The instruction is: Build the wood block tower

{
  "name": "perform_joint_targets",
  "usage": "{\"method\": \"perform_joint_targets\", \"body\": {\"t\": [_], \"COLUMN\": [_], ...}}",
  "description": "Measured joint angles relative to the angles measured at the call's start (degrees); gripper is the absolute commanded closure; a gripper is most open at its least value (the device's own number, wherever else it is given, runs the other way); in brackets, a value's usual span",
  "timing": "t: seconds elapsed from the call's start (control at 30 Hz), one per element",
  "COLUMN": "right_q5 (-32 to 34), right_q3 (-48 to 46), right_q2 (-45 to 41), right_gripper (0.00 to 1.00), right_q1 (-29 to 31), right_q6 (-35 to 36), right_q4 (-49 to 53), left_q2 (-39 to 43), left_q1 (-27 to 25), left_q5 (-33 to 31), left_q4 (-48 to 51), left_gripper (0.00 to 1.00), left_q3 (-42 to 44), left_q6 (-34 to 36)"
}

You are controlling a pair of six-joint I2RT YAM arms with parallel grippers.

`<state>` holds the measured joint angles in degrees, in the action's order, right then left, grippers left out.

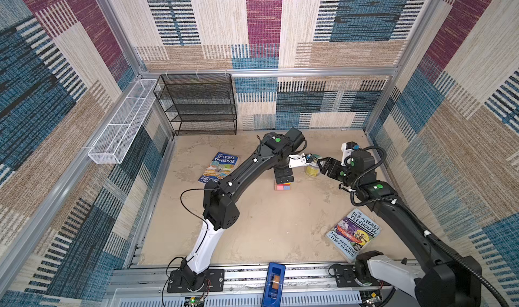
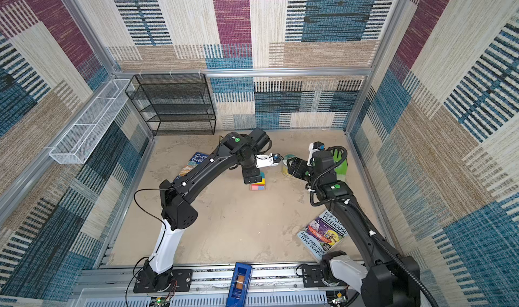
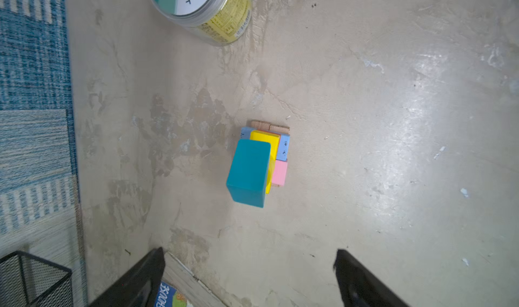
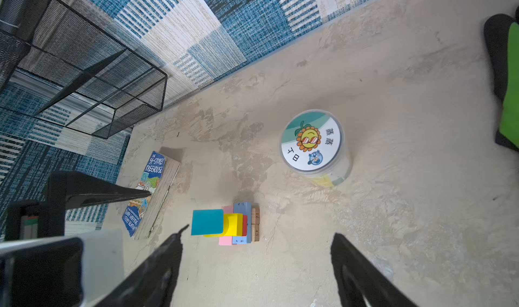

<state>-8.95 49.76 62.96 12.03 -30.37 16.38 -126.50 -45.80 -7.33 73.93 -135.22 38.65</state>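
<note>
**Tower centred below the open left fingers, both grippers empty**

Tower (image 3: pixel 259 162) and left gripper (image 3: pixel 249 263) line up almost exactly. In the left wrist view the stack sits ahead of the fingers and midway across their gap, well clear of both. In a top view the left gripper (image 1: pixel 283 176) hangs directly over the tower (image 1: pixel 282 186). Its jaws are spread wide and hold nothing.

The teal piece (image 3: pixel 248 172) is on top. Its long axis runs away from the fingers, roughly square to the line joining them. Below it show a yellow block (image 3: pixel 265 141), a blue block (image 3: pixel 284 149) and a pink block (image 3: pixel 279 173). Two plain wood slabs (image 3: pixel 269 126) lie at the base on the far side.

The right gripper (image 4: pixel 261 235) is also open and empty. It stands off to the side, with the jar between it and the tower. From there the stack sits just ahead of its fingertips, closer to one of them.

The left arm is clearly the nearer. The stack looks complete, so the next move is probably a straight lift away. Any sideways drift risks clipping the teal piece. Whether that piece sits squarely cannot be told from these angles.
</note>
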Motion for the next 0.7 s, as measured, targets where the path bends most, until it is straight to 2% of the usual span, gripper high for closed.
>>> {"method": "perform_joint_targets", "body": {"t": [0.23,0.4,0.57,0.7], "right_q5": [1.07,2.08,3.58,4.68], "right_q3": [1.09,2.32,3.52,3.93], "right_q2": [-2.69,-3.37,-3.58,-4.04], "right_gripper": [0.11,0.08,0.06,0.00], "right_q1": [0.00,0.00,0.00,0.00], "right_q6": [0.02,0.02,0.07,0.48], "right_q4": [1.40,1.55,1.60,1.70], "left_q2": [4.90,9.73,16.33,25.11], "left_q1": [0.00,0.13,0.85,2.05], "left_q5": [-1.29,-2.14,-2.80,-2.75], "left_q4": [-0.02,-1.57,-5.16,-12.20], "left_gripper": [0.01,0.01,0.01,0.01], "left_q3": [-0.24,2.89,8.94,19.21], "left_q6": [-2.86,-4.90,-7.26,-8.94]}}
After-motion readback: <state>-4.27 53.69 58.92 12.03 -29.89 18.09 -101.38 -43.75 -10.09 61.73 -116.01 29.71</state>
